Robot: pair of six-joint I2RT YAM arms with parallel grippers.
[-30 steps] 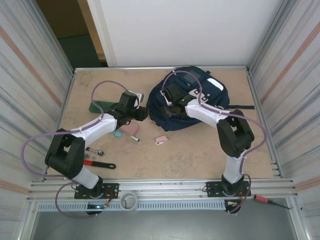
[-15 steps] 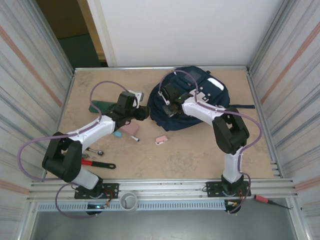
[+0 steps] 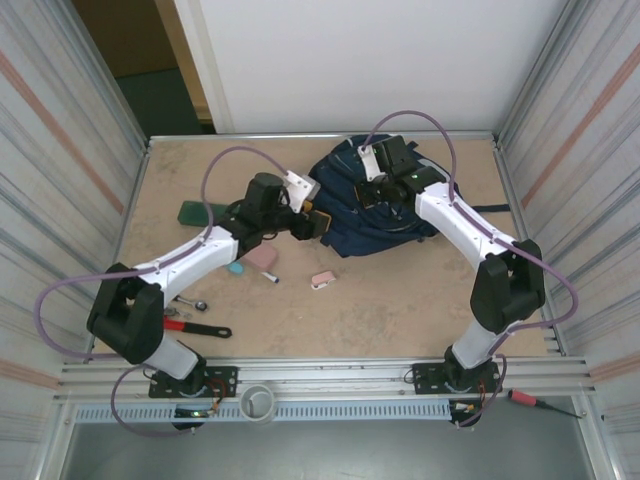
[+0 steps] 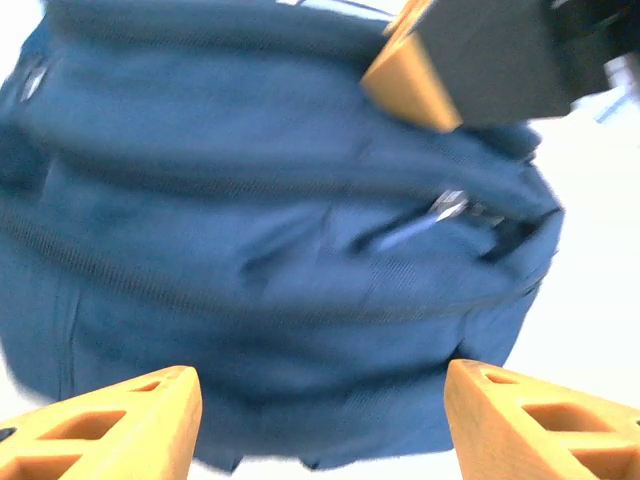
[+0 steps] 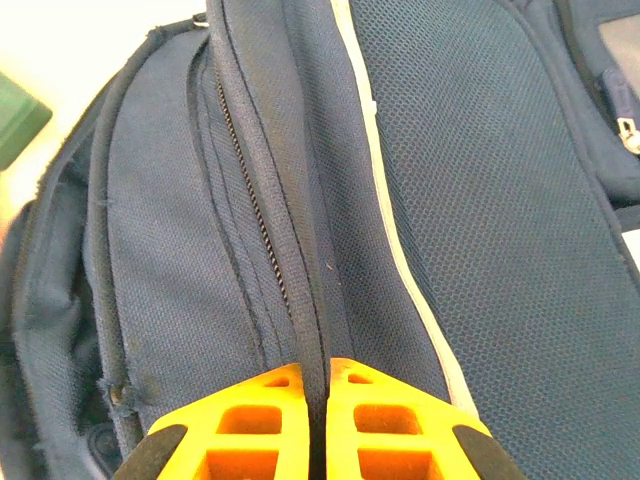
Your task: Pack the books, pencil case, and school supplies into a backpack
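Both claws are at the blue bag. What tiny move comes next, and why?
Probably the left claw eases forward and shuts on what looks like a silvery zip pull ahead. It stands open and empty facing the backpack, while the right claw is shut on a fabric seam beside a zipper that looks closed, bracing the bag.

No word, number, brand or sign can be read anywhere. The backpack (image 3: pixel 350 225), lying toward 1 o'clock on the table (image 3: pixel 400 300), shows plain navy fabric and a thin white stripe (image 5: pixel 395 230) without lettering. Any label on it is too small or blurred to make out.
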